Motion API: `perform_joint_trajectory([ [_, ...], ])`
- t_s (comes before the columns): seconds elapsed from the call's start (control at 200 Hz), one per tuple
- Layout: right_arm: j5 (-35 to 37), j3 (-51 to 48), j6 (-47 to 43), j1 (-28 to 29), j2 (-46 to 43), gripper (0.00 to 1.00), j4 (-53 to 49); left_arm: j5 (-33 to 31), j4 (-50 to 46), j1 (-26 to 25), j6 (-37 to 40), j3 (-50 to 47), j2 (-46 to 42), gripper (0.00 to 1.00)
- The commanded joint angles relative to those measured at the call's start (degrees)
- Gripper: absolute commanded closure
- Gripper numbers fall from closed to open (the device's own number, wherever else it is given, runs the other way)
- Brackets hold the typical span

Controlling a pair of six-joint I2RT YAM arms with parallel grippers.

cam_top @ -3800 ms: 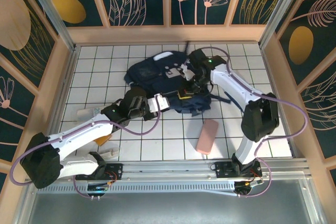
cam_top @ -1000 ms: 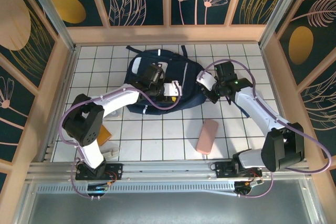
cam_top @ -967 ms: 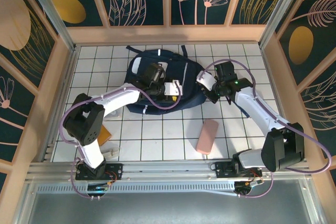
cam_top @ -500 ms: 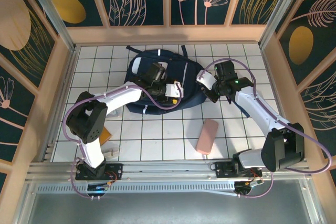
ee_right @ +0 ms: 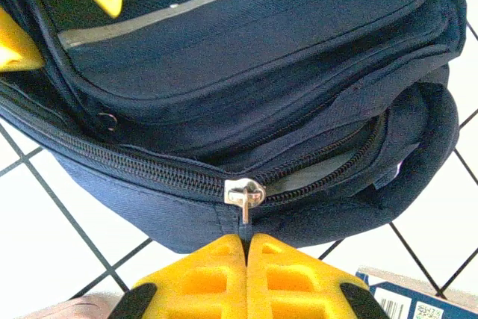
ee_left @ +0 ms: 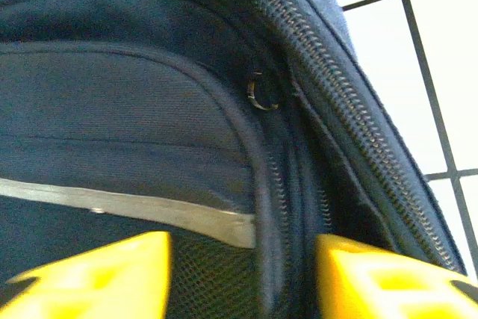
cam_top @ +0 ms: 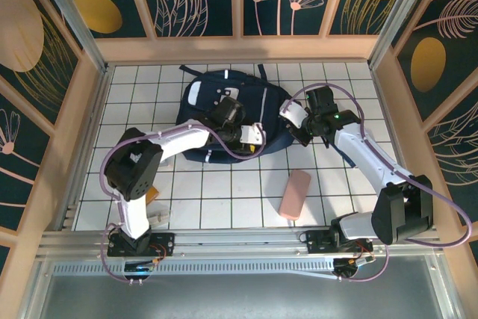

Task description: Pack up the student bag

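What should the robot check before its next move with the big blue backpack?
1. Right gripper shut on the silver zipper pull: ok.
2. Main zipper of the dark navy fabric backpack fully closed: not ok; a gap shows beside the pull.
3. Left gripper bracing the backpack: cannot tell; its fingers stand apart over the front pocket.
4. Flat pink pouch packed: not ok; it lies on the white tiled table.
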Motion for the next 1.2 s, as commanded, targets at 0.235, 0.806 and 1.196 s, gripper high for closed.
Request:
perform_joint_trajectory([
  [0.235,-2.20,-1.44,-1.32,0.62,-4.59,1.00,2.45,-3.86,3.30,-1.00,-5.63,6.39,3.30,1.00],
  [0.806,-0.72,-10.96,3.79,-8.50,-11.87,0.64,8.33,2.16,10.11,1.26,-17.55,-0.71,-5.48,1.00],
  [1.196,-23.42,-11.39,0.61,-11.73,0.47,0.37,12.46,8.84,14.83,3.42,-23.29,-5.94,-11.49,1.00],
])
